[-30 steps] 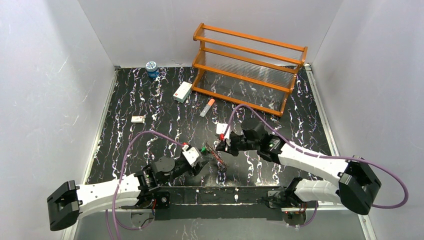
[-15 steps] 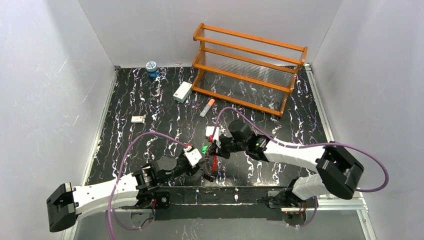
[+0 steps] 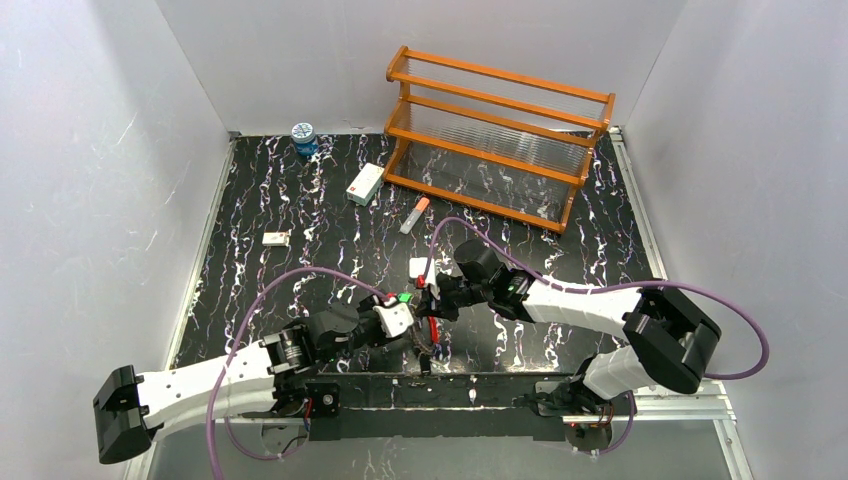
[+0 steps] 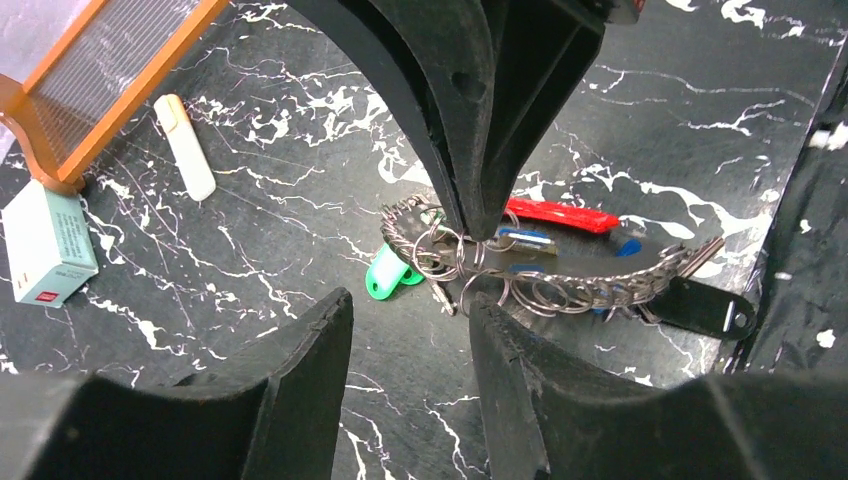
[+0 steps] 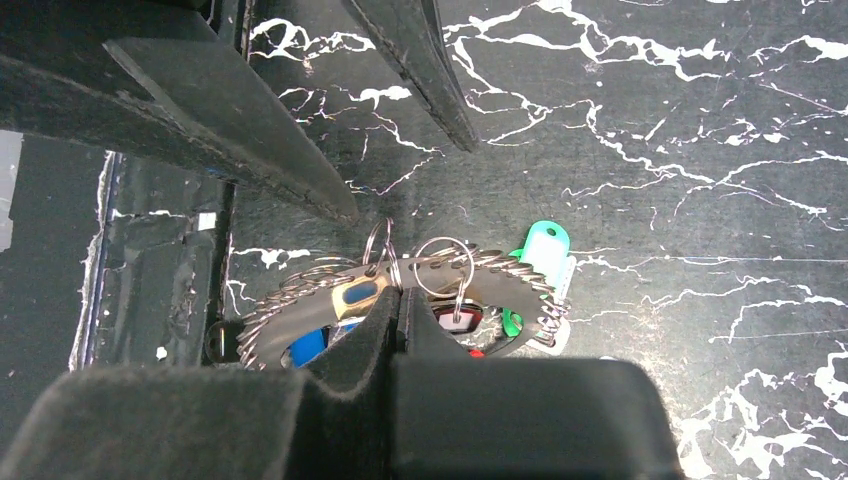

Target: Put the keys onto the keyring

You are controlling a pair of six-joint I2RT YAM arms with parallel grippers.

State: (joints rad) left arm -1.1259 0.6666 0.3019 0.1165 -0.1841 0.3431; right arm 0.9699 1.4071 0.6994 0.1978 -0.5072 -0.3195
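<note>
Two grippers crowd the keyring (image 4: 585, 295), low over the table (image 4: 250, 250) near its front edge. Your right gripper (image 5: 400, 300) is clamped on the coiled wire. Your left gripper (image 4: 410, 312) stands parted and empty just beside it. The keys (image 4: 390, 272), with green and blue heads, dangle from small rings. Expect light, springy, slippery wire that swings and twists. Take a key by its plastic head.

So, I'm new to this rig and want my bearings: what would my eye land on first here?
The huddle at the near middle of the table: the right gripper shut on the keyring, which is crowded with keys, and the left gripper open, facing it. Next, the orange rack at the far right.
</note>
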